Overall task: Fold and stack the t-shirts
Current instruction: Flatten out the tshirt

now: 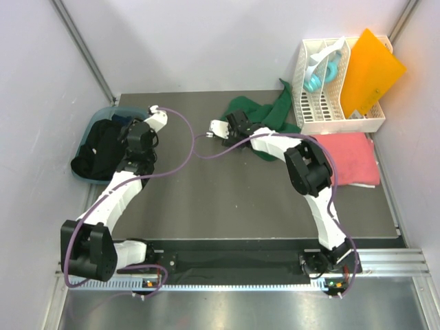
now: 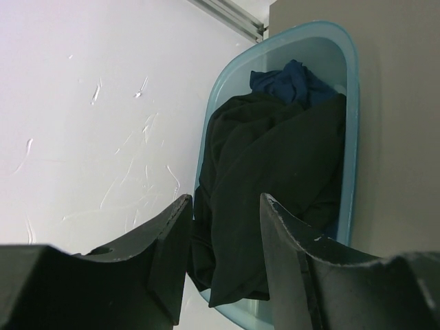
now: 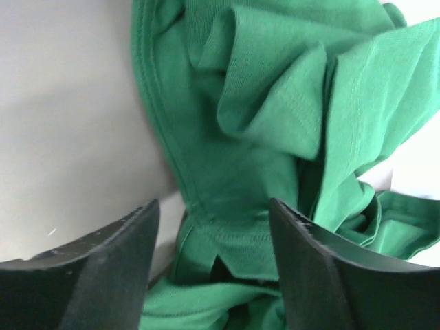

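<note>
The dark green t-shirt (image 3: 261,137) lay crumpled at the far middle of the counter (image 1: 206,199), just beside the white rack (image 1: 330,113), with ridges and loose folds standing up in it. That suggested light, limp cloth that would sag and drag rather than hold any shape. The right claw (image 3: 210,210) hung low over its near edge with the jaws spread, and a stitched hem ran between the fingers (image 3: 117,254). Nothing was pinched. That double-thick seam looked like the best hold, since a single layer of such fabric might slip or bring a second fold up with it. A coral pink t-shirt (image 1: 350,158) lay flat on the right side of the counter. A black t-shirt (image 2: 275,172) was heaped in the pale blue tub (image 2: 350,103) at the left edge, over something dark blue. The left claw (image 2: 223,203) pointed at it from nearby, jaws apart and empty. The heap's draped outer fold seemed the easiest place to grip.
</note>
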`<state>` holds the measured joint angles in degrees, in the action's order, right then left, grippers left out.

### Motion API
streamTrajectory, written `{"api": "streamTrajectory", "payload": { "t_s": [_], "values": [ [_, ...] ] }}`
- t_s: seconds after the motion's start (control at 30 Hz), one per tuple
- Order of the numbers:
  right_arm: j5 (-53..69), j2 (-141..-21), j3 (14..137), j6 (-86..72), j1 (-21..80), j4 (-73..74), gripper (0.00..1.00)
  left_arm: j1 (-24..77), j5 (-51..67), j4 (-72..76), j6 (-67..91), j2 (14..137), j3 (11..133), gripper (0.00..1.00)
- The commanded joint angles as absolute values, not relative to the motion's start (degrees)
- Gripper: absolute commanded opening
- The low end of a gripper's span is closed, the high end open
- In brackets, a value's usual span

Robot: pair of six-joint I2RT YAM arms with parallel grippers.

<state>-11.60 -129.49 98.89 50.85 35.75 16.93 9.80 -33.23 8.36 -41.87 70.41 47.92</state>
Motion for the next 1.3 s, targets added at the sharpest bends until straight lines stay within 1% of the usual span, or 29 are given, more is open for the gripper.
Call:
{"api": "streamTrajectory", "payload": {
  "t_s": [0.0,0.07,0.1,0.13,0.17,0.23,0.27,0.37,0.6,0.8,1.07,1.27],
  "values": [
    [-12.6,-131.7,102.7,52.6,36.6,15.1,0.55,9.5,-32.1,9.1,-40.6,70.5,50.9,0.49],
    [-12.8,-132.7,103.4,52.8,36.7,15.3,0.47,9.5,-31.8,9.2,-40.6,70.6,51.1,0.49],
    [-13.1,-133.0,103.8,53.0,36.7,15.4,0.38,9.5,-31.6,9.2,-40.6,70.7,51.1,0.49],
    [-13.1,-133.2,103.9,53.0,36.7,15.6,0.34,9.5,-31.5,9.3,-40.7,70.7,51.2,0.49],
    [-13.2,-133.1,104.0,53.1,36.6,15.7,0.24,9.5,-31.5,9.4,-40.7,70.8,51.2,0.49],
    [-12.8,-132.4,104.1,53.2,36.9,16.8,0.16,9.5,-31.3,9.8,-40.7,70.8,51.2,0.49],
    [-12.8,-131.8,104.1,53.1,36.8,17.0,0.09,9.4,-31.4,10.0,-40.7,70.9,51.2,0.49],
    [-10.9,-128.6,104.1,52.4,37.0,18.9,0.00,9.4,-31.3,10.2,-40.2,71.0,50.8,0.49],
    [-4.8,-118.0,106.8,49.2,37.3,22.1,0.00,9.4,-30.3,10.0,-38.0,71.1,49.7,0.49],
    [-3.6,-114.4,111.1,48.5,38.3,26.1,0.00,9.5,-29.8,9.7,-35.6,72.3,51.0,0.49],
    [-1.8,-110.3,113.6,47.3,40.2,27.0,0.00,9.5,-29.1,9.8,-34.7,73.3,51.9,0.49],
    [-1.1,-108.3,118.4,46.2,42.4,27.2,0.00,9.6,-30.0,10.6,-33.8,74.1,52.1,0.49]
  ]
}}
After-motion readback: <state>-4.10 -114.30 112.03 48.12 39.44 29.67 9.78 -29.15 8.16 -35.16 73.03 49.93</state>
